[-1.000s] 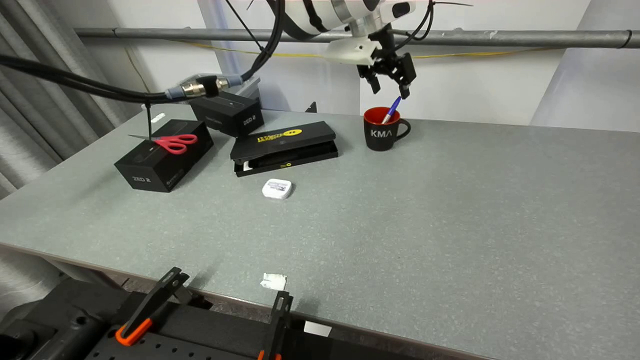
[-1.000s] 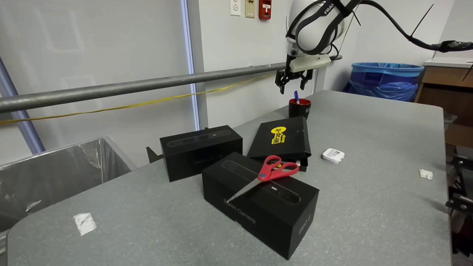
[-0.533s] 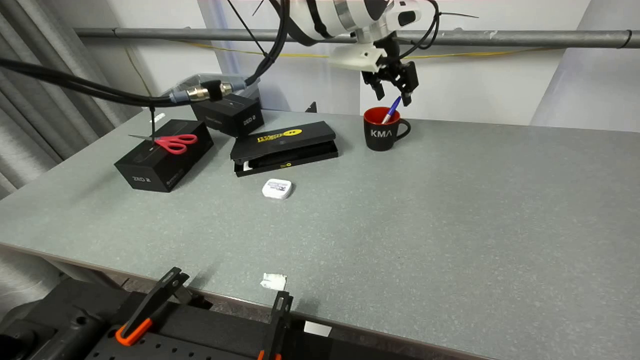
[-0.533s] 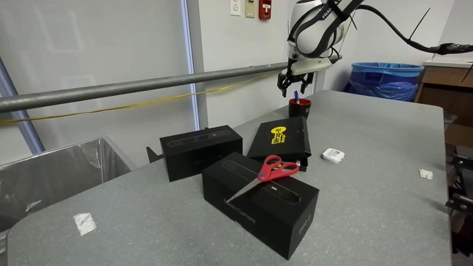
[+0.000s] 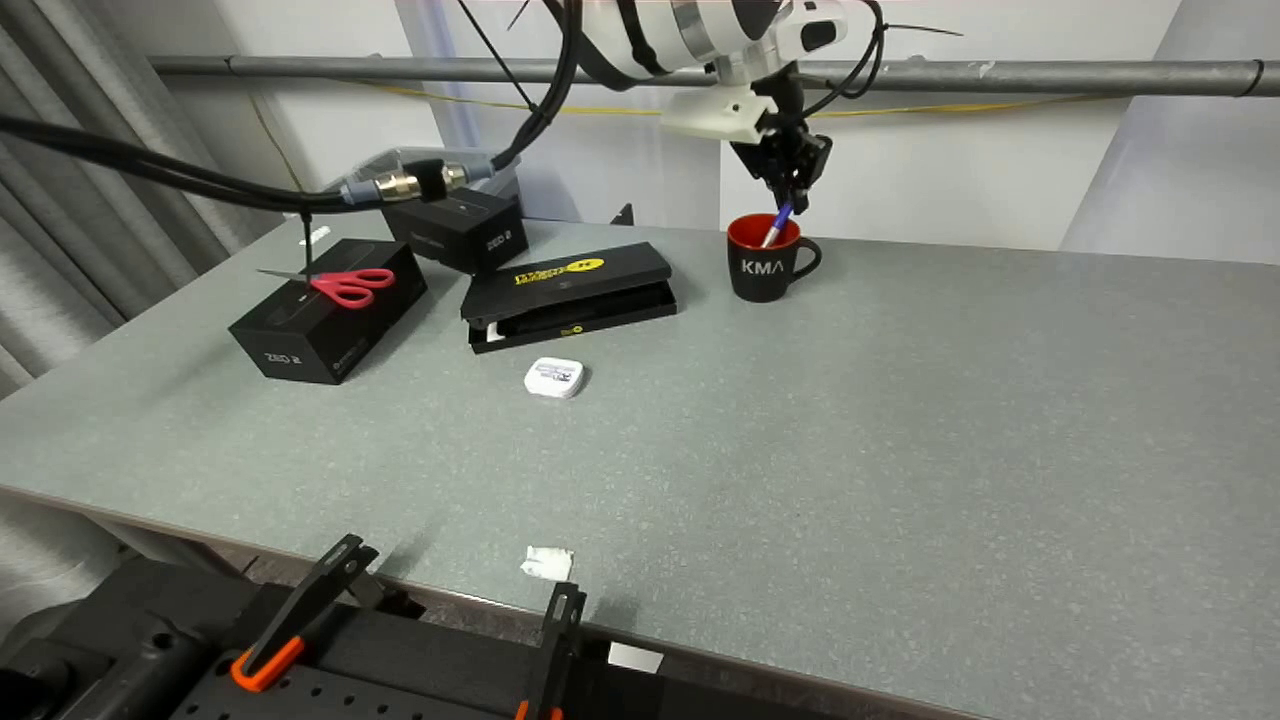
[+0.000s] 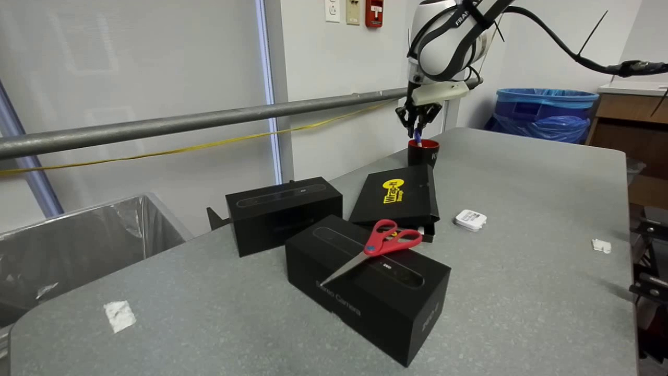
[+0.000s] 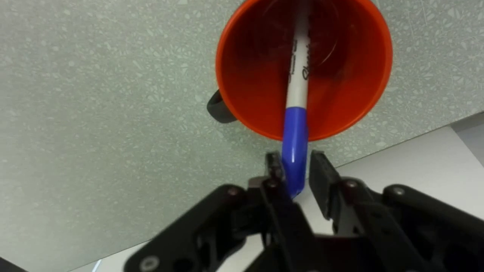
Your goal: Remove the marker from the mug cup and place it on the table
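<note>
The marker has a white barrel and a blue cap. It leans in the mug cup, cap end up over the rim, lower end on the dim mug floor. In the wrist view the mug's red inside and part of its dark handle show. My gripper has its two fingers either side of the blue cap. The left-hand finger looks to touch the cap; a thin gap separates the cap from the right-hand finger. Both exterior views show the gripper just above the mug, which stands upright on the grey table.
A black box with yellow lettering lies near the mug. Two black camera boxes stand farther off, with red scissors on one. A small white case lies on the table. Wall and pipe run behind the mug.
My gripper came down slightly towards the mug, and its fingers drew together from wide apart to close around the marker's cap. The cap has tipped slightly; the mug has stayed put.
</note>
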You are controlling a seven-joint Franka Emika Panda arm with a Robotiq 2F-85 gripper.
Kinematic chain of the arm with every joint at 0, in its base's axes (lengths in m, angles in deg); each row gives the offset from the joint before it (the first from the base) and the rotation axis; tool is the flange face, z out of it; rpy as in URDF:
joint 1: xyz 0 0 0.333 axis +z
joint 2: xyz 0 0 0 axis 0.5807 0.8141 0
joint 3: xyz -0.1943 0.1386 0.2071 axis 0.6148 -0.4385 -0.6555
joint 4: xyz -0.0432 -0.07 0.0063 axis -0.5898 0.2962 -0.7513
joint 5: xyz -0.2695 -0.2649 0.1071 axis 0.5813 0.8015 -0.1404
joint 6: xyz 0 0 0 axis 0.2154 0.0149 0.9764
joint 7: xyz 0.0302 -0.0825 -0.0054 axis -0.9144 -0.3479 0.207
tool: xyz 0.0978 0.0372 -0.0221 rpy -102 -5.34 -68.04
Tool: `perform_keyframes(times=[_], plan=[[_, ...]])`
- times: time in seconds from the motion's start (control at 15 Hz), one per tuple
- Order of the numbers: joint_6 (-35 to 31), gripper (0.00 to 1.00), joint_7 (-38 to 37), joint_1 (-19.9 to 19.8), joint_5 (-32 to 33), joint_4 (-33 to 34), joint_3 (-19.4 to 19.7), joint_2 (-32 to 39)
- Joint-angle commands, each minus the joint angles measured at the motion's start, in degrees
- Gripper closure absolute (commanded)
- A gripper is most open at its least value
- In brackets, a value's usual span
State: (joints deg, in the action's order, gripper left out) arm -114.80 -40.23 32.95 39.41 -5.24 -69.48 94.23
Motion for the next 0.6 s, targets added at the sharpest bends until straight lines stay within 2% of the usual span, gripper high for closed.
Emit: perform_keyframes(times=[0.0,0.2,0.53], plan=[[-0.83,1.00,2.03,-0.33,-2.36,0.97,0.23,0.42],[-1.86,0.96,1.84,-0.29,-2.31,-1.62,0.69,-2.82],[-8.20,0.96,1.28,0.48,-1.31,-11.32,3.29,-14.71]])
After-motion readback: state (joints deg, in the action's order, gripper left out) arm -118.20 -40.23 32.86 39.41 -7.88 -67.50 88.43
